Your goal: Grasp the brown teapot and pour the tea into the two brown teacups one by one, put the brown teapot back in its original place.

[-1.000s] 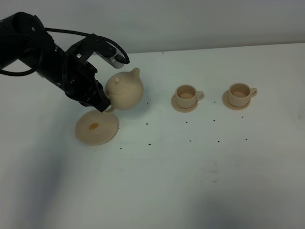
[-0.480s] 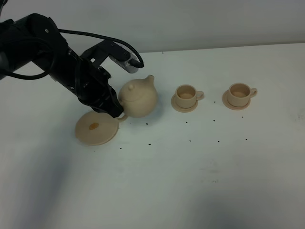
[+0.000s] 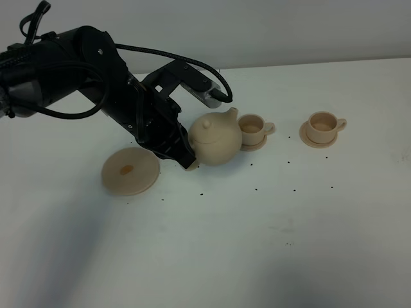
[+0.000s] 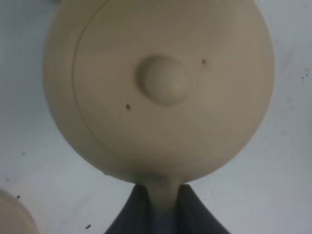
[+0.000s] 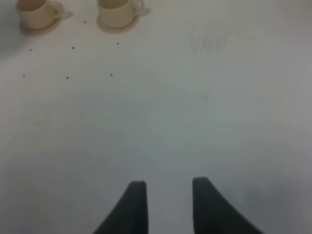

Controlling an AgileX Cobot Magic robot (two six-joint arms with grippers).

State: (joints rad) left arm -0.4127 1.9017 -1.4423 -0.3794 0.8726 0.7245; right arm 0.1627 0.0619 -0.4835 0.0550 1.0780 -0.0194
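One teapot (image 3: 217, 139), two teacups (image 3: 253, 128) (image 3: 323, 124), one wide saucer (image 3: 130, 171).

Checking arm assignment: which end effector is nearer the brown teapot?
Left. The left end effector grips the brown teapot by its handle; the right end effector hangs open over the table, elsewhere.

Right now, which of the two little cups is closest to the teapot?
The teacup on the left of the high view, just beside the teapot's spout. The other teacup stands farther right, alone.
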